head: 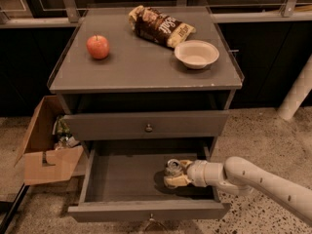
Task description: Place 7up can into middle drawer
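7up can (pixel 172 167): upright, pull-tab top up, inside the open middle drawer (pixel 122 182), right of centre and nearer the front panel than the back wall; whether its base rests on the drawer floor cannot be told. Gripper (pixel 176 175): reaches in from the right w/ the white arm (pixel 253 182) passing over the drawer's right side; its two beige fingers (pixel 174 182) are opening around the can, one on each side. Drawer above (pixel 107 126): shut, showing only its face & a small round knob (pixel 148 127). Cabinet top (pixel 141 69), l. to r.: red apple (pixel 98 46); brown chip bag (pixel 161 26) lying flat at the rear; pale bowl (pixel 197 54) just in front of the bag's right end. Floor, left of cabinet: open cardboard box (pixel 44 155) w/ items inside.
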### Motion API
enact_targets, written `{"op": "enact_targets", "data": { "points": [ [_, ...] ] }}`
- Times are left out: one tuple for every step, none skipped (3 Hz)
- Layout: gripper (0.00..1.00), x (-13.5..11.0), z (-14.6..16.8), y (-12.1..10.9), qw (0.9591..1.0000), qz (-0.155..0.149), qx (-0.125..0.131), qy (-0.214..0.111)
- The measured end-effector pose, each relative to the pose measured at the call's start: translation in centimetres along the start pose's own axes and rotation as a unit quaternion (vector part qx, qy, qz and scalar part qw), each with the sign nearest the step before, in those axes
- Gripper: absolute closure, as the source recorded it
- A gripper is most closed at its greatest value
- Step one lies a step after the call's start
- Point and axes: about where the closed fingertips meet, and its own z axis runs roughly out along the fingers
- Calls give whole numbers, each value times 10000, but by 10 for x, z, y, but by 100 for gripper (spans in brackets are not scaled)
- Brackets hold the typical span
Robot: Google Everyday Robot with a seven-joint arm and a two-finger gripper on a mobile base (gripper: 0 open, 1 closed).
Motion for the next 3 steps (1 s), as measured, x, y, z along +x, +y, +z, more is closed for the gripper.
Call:
{"op": "enact_targets", "data": {
  "points": [
    [39, 0, 0, 0, 10000, 0, 0, 0],
    [8, 0, 0, 0, 10000, 0, -1, 0],
    [0, 0, 0, 0, 10000, 0, -2, 0]
  ]
}}
